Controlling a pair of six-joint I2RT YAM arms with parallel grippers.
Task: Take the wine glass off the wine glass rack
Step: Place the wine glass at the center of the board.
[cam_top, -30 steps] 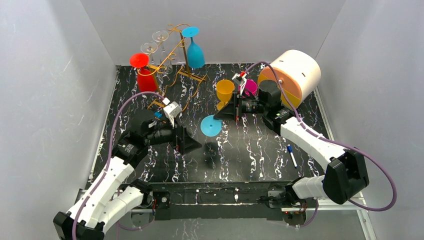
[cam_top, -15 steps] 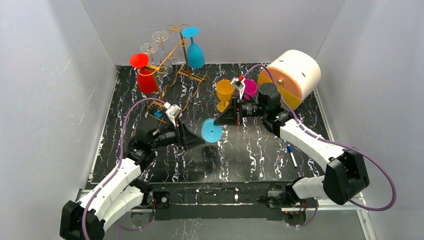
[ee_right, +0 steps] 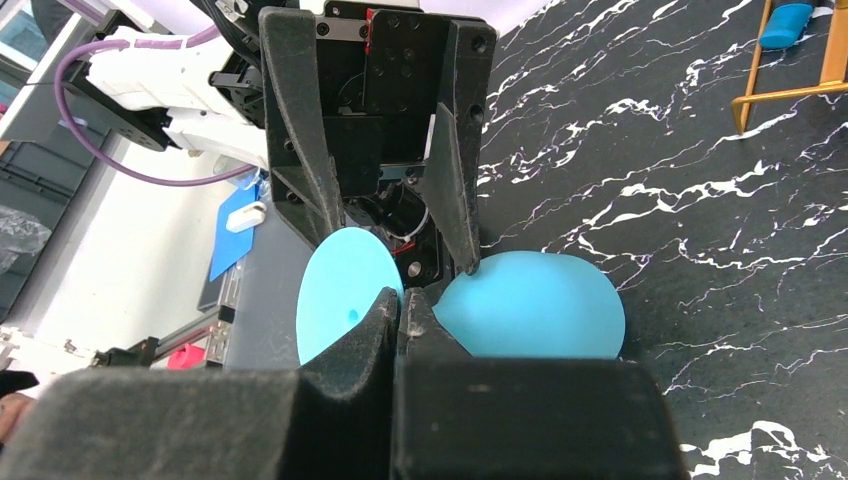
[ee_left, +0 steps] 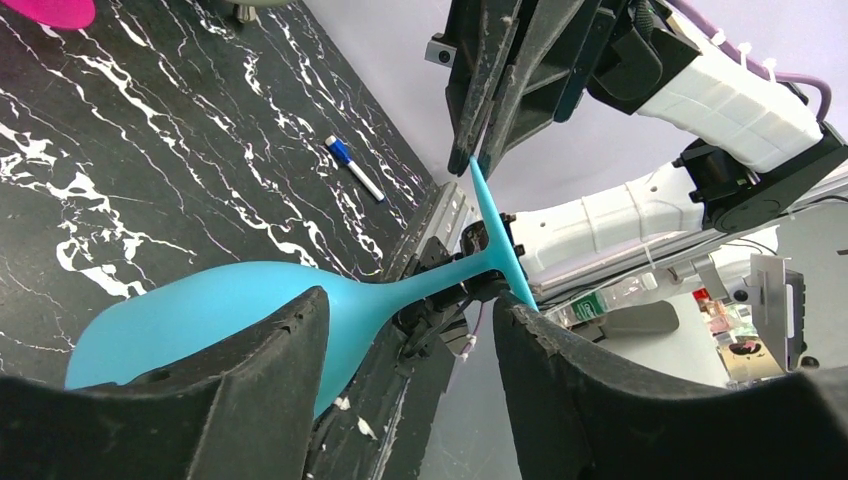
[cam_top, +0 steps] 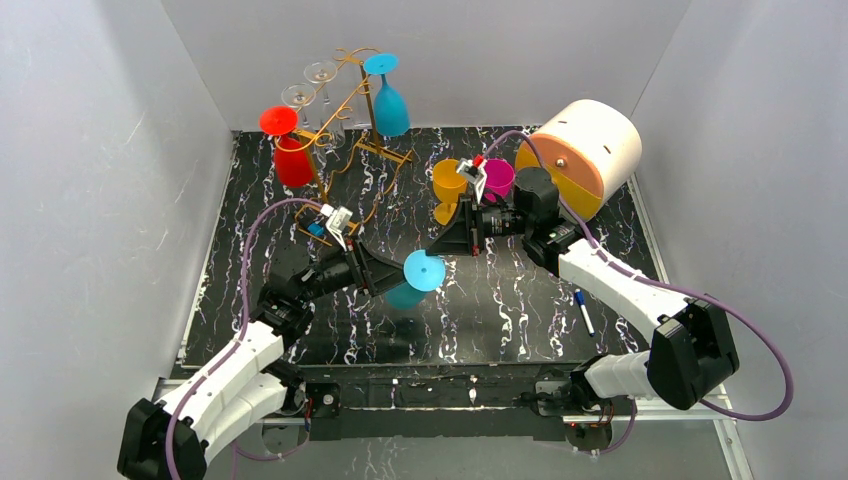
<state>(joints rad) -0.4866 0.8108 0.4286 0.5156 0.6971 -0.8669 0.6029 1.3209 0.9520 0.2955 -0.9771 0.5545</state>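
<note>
A light-blue wine glass (cam_top: 423,271) hangs tilted over the table's middle, away from the golden wire rack (cam_top: 345,110). My right gripper (cam_top: 434,249) is shut on the rim of its round foot (ee_right: 345,290), fingertips pinched together (ee_right: 400,298). My left gripper (cam_top: 394,279) is open, its jaws straddling the stem (ee_left: 445,273) between bowl (ee_left: 190,315) and foot (ee_left: 410,300). The rack holds a red glass (cam_top: 290,150), a blue glass (cam_top: 388,102) and two clear glasses (cam_top: 310,90).
An orange glass (cam_top: 449,180) and a magenta cup (cam_top: 498,177) stand behind the right gripper. A large cream and orange drum (cam_top: 585,150) lies at the back right. A blue marker (cam_top: 584,311) lies at the right front. Grey walls enclose the table.
My left gripper has moved right and forward until its open jaws sit around the light-blue glass's stem. My right gripper has kept its hold on the foot and shifted slightly.
</note>
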